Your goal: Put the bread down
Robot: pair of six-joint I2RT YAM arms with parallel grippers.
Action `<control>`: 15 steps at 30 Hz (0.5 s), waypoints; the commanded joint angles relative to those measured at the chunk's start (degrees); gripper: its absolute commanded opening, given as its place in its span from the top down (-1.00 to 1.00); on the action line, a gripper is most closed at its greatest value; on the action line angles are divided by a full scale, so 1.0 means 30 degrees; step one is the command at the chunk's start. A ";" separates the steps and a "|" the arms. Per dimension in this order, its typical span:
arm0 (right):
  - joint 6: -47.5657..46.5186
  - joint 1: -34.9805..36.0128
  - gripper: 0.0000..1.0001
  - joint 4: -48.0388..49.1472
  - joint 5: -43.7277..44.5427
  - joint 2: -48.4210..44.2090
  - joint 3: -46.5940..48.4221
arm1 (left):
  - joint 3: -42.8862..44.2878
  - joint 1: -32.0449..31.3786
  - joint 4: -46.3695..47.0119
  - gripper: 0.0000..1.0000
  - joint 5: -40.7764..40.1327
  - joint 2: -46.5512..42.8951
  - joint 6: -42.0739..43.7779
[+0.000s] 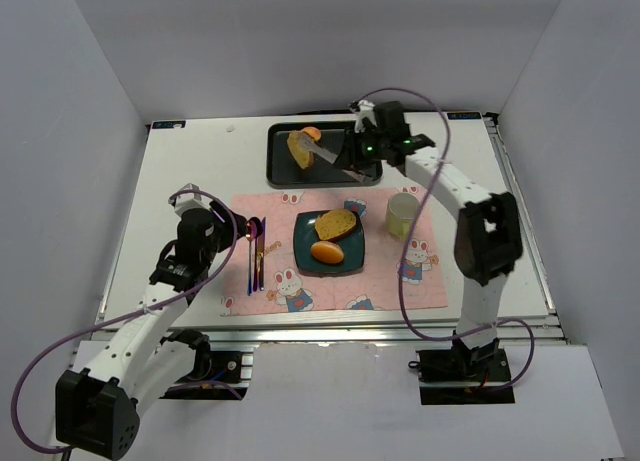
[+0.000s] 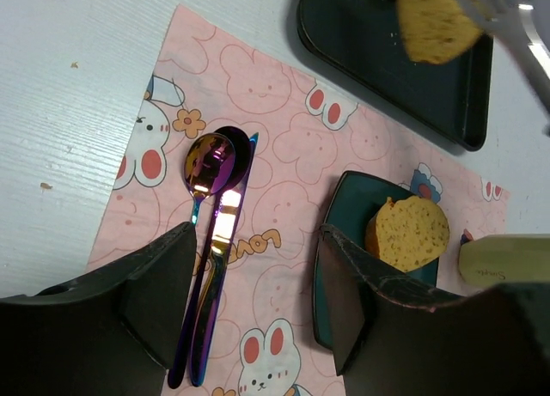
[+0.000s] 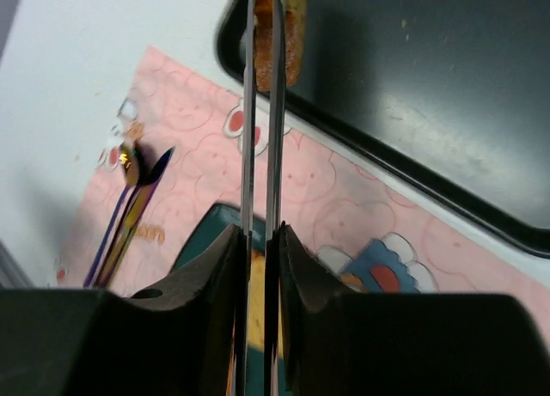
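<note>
My right gripper (image 1: pixel 358 155) (image 3: pixel 260 241) is shut on a pair of metal tongs (image 1: pixel 333 160) (image 3: pixel 250 138). The tongs pinch a toasted slice of bread (image 1: pixel 299 149) (image 3: pixel 279 31) over the left part of the black tray (image 1: pixel 283 173) (image 3: pixel 412 95). A second slice (image 1: pixel 337 222) (image 2: pixel 411 231) and an oval roll (image 1: pixel 327 251) lie on the teal plate (image 1: pixel 352 262) (image 2: pixel 337 276). My left gripper (image 1: pixel 243 231) (image 2: pixel 258 267) stands open and empty above the pink placemat (image 1: pixel 280 206), by the cutlery.
A spoon (image 2: pixel 209 164) and a knife (image 2: pixel 219 267) lie side by side on the mat, left of the plate. A pale green cup (image 1: pixel 402 214) (image 2: pixel 505 258) stands at the plate's right. White walls enclose the table on three sides.
</note>
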 commanded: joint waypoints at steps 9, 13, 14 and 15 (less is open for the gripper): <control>-1.2704 -0.1283 1.00 -0.8085 -0.8877 -0.9766 -0.8717 | -0.0225 0.0128 0.0956 -0.37 0.0143 -0.0751 -0.0142; -1.3442 -0.1312 1.00 -0.8625 -0.9319 -1.1903 -1.1210 | -0.0460 0.0128 0.1132 -0.37 0.0348 -0.0722 -0.0230; -1.3267 -0.1312 1.00 -0.8537 -0.9175 -1.2083 -1.1504 | -0.0489 0.0128 0.1190 -0.37 0.0435 -0.0693 -0.0230; -1.3150 -0.1312 1.00 -0.8420 -0.8999 -1.2259 -1.1913 | -0.0518 0.0128 0.1220 -0.37 0.0465 -0.0664 -0.0259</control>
